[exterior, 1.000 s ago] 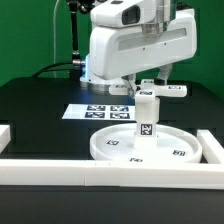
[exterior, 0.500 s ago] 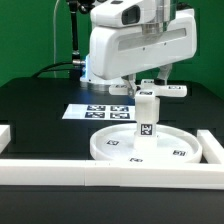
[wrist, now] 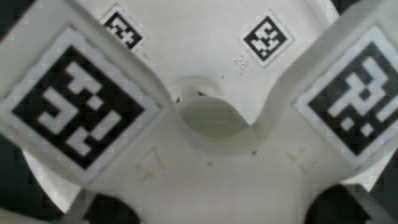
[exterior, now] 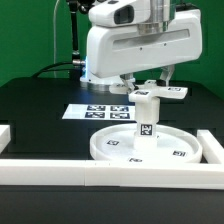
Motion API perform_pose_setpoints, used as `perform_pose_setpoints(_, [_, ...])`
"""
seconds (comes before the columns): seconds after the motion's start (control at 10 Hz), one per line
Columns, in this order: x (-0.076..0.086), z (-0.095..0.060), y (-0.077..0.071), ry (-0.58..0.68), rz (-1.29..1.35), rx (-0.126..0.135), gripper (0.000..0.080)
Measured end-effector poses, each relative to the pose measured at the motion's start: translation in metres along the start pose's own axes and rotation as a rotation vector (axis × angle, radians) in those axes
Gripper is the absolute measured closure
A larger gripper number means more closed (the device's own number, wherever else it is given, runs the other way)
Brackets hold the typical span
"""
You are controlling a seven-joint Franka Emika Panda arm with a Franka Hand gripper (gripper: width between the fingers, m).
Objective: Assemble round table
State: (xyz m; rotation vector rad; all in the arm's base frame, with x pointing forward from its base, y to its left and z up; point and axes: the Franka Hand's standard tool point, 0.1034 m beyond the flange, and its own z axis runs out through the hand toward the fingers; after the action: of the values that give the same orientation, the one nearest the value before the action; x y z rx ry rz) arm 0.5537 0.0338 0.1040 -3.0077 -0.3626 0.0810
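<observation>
The large white rimmed disc (exterior: 150, 148) lies flat near the front wall, with small tags on its surface. The short tagged leg (exterior: 146, 117) stands upright at its middle. The white cross-shaped foot (exterior: 160, 91) sits level on top of the leg. My gripper (exterior: 150, 87) comes down on the foot from above and is shut on it. In the wrist view the foot (wrist: 214, 150) fills the picture, with large tags on its arms and a rounded notch between them. My dark fingertips (wrist: 80, 205) flank its near edge.
The marker board (exterior: 95, 111) lies on the black table behind the disc. A long white border wall (exterior: 110, 170) runs along the front, with short wall ends at the exterior view's left (exterior: 6, 134) and right (exterior: 212, 142).
The arm's body has stayed over the same spot. The foot has turned a little on the leg; the leg and disc stay where they were.
</observation>
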Motion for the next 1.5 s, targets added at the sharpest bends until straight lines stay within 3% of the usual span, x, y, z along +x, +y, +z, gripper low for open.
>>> perform_pose_setpoints(0.2, [0.0014,0.0001,0.0002,0.036,0.231,0.031,0.0351])
perform_pose_setpoints(1.3, [0.0078,0.0008,-0.0012,0.079,1.205,0.098,0.0351])
perform_pose_setpoints(1.5, [0.0098,0.0006,-0.0001,0.094,1.441,0.139,0.0351])
